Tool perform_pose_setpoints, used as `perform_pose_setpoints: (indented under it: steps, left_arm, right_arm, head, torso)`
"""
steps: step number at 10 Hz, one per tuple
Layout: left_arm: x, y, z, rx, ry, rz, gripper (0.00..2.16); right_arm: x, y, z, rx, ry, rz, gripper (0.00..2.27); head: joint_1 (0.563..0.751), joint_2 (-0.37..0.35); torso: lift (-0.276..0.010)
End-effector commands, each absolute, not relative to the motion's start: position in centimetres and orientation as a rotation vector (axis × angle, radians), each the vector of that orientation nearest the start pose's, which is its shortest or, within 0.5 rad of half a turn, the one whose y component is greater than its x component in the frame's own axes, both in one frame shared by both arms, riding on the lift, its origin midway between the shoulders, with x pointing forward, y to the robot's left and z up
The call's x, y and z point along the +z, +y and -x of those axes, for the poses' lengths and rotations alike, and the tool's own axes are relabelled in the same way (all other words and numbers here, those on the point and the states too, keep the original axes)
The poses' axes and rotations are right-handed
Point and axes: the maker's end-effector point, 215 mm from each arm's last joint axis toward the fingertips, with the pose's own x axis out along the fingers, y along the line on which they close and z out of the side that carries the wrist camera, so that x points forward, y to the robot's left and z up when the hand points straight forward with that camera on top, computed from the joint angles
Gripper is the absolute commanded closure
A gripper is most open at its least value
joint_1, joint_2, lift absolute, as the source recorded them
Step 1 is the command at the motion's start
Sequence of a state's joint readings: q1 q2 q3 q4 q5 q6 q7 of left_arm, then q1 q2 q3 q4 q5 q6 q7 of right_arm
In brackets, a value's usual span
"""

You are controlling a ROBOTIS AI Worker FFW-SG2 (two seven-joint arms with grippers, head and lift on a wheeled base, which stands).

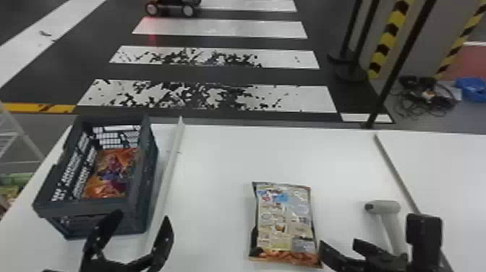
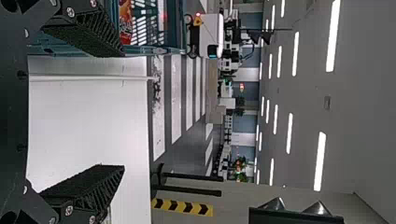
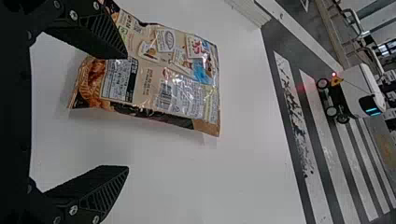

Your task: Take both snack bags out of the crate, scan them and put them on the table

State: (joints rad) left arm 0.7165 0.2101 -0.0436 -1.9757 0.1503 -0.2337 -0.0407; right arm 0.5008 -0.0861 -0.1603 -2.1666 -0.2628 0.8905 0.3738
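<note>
- Holding nothing, the left gripper (image 1: 141, 217) is seen just on the near side of the crate (image 1: 151, 177), with its two fingers spread wide apart.
- Beyond the left gripper and off to its left, one snack bag (image 1: 108, 173) is held inside the crate, laid at the bottom with its orange and red face up.
- The right gripper (image 1: 338, 244) is also opened wide, with nothing gripped.
- Just to the left of the right gripper, the other snack bag (image 1: 284, 224) is laid flat on the table (image 1: 217, 159), its printed back and barcode turned up. In the right wrist view its near part is overlapped by one finger; whether it is touched cannot be told.
- Beyond the right gripper and a little to its right, the scanner (image 1: 386, 207) is placed, its handle pointed back toward that gripper.
- Between the crate and the bag on the table, a pale strip (image 1: 173, 155) is run along the crate's right side; to the right of the right gripper a grey strip (image 1: 394, 169) is seen.
- Well ahead of both grippers, a striped floor is crossed by white bands, and a wheeled robot (image 3: 359, 91) is seen on it.
</note>
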Motion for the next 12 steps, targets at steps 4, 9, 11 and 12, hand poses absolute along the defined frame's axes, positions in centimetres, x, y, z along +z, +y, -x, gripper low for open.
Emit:
perform_pose_setpoints:
  steps: [4,9,11,12]
  left_arm:
    - [-39.7,21.9,-36.2,-0.160,0.099,0.010,0.15]
    - [-39.9,22.1,-36.1,-0.158,0.102,0.007,0.15]
    - [-39.9,22.0,-36.1,-0.160,0.102,0.007,0.15]
    - [-39.9,22.0,-36.1,-0.160,0.102,0.007,0.15]
  right_arm:
    - [-49.6,-16.9,-35.7,0.395,0.777,-0.381,0.15]
    - [-51.9,-16.1,-36.5,0.412,0.818,-0.410,0.15]
    - [-52.6,-15.7,-36.6,0.420,0.832,-0.416,0.15]
    - [-52.8,-15.6,-36.7,0.421,0.836,-0.418,0.15]
  head:
    - [0.695,0.070]
    - [0.695,0.086]
    - [0.695,0.097]
    - [0.695,0.099]
  torso:
    - [-0.093]
    - [-0.093]
    - [-0.093]
    - [-0.093]
